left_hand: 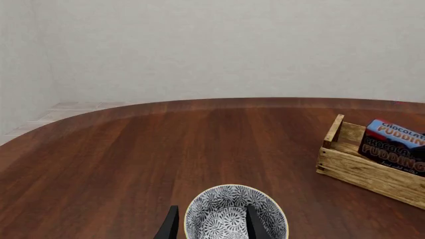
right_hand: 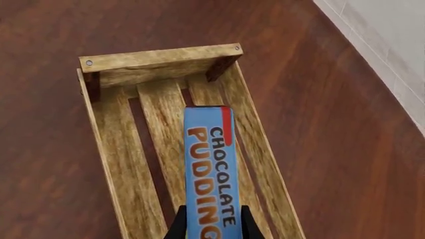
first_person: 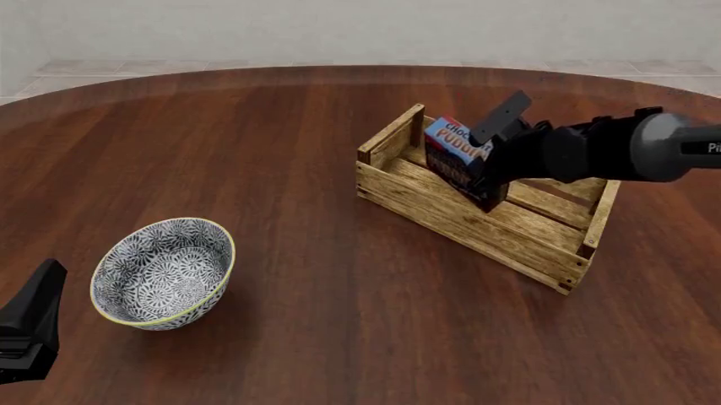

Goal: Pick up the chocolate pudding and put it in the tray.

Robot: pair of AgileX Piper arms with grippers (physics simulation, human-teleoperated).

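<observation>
The right gripper [right_hand: 211,226] is clenched on the chocolate pudding [first_person: 457,159], holding the carton inside the tray [first_person: 474,221] toward its far end, tilted and apparently not yet settled on the slats; the left gripper [left_hand: 211,225] sits spread apart beside the patterned bowl [first_person: 165,272], holding nothing. Judged risk: released at this tilt, the carton may topple against the end board or land on edge across the gaps between slats. A withdrawing finger could also catch the side rail and shift the tray along the table [first_person: 316,321].
</observation>
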